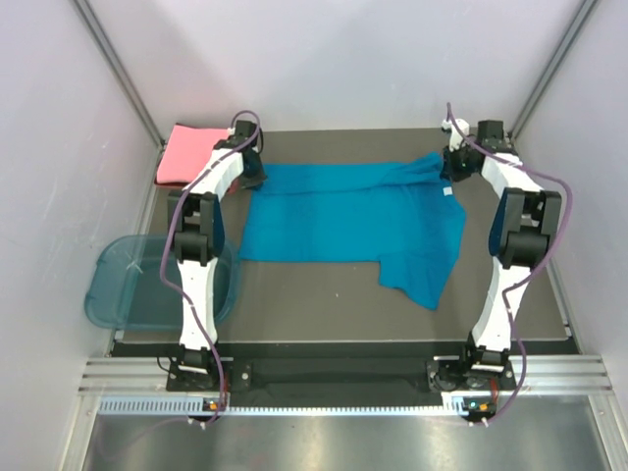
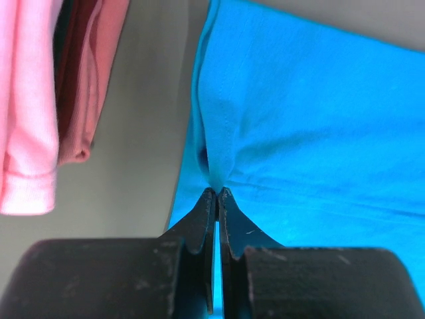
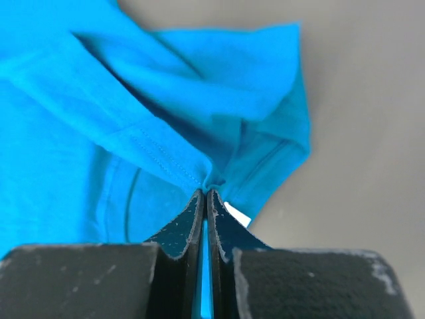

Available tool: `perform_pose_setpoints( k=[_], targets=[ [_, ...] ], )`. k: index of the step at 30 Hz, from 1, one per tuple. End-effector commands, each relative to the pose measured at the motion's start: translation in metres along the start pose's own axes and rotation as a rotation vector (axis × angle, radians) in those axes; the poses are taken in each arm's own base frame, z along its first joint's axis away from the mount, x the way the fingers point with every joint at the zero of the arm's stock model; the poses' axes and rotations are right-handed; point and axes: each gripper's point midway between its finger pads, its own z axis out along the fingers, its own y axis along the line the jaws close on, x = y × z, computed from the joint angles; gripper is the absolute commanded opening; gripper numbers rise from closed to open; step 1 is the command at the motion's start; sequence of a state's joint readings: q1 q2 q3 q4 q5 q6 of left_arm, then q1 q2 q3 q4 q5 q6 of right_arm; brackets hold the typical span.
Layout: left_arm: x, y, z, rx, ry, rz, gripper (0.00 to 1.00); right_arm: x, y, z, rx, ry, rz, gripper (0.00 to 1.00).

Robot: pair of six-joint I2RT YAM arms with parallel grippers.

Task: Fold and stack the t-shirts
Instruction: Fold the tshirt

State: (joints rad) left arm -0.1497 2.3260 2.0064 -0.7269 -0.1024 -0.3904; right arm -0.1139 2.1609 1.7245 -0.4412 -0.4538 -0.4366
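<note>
The teal-blue t-shirt lies spread across the dark table, one part hanging toward the front right. My left gripper is shut on its far left edge; in the left wrist view the cloth bunches at the fingertips. My right gripper is shut on its far right corner; in the right wrist view the cloth puckers at the tips beside the small white neck label. The salmon-pink t-shirt lies folded at the far left corner and shows in the left wrist view.
A translucent blue plastic tub sits on the table's front left part near the left arm. White walls close in on both sides and at the back. The table's front edge runs just ahead of the arm bases.
</note>
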Motion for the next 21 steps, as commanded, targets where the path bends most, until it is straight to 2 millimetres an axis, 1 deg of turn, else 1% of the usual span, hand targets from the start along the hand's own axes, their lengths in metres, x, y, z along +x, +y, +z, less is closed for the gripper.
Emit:
perform_pose_setpoints(
  k=[1,2,3,10,13,17,19,21],
  targets=[
    [-0.012,-0.005,-0.002,0.001,-0.030,-0.001,0.03,-0.070,-0.006,-0.048,0.075,-0.203,-0.095,0.00],
    [-0.012,-0.004,-0.002,0.000,-0.029,0.001,0.03,-0.068,-0.003,-0.049,0.072,-0.204,-0.096,0.00],
    [-0.012,-0.005,-0.002,0.000,-0.029,0.000,0.03,-0.072,-0.003,-0.054,0.077,-0.218,-0.103,0.00],
    [-0.012,-0.006,-0.002,0.009,-0.025,0.003,0.04,-0.063,0.008,-0.065,0.070,-0.215,-0.101,0.00],
    [-0.011,-0.006,0.000,0.004,-0.019,0.007,0.04,-0.061,0.018,-0.074,0.053,-0.225,-0.098,0.00],
    [-0.009,-0.006,0.003,0.007,-0.013,0.007,0.03,-0.047,0.032,-0.079,0.013,-0.194,-0.057,0.00],
    [-0.010,-0.006,0.002,0.004,-0.014,0.006,0.03,-0.039,0.039,-0.077,-0.012,-0.172,-0.035,0.01],
    [-0.008,-0.005,0.002,0.000,-0.009,0.006,0.03,-0.026,0.042,-0.074,-0.011,-0.133,-0.006,0.01]
  ],
)
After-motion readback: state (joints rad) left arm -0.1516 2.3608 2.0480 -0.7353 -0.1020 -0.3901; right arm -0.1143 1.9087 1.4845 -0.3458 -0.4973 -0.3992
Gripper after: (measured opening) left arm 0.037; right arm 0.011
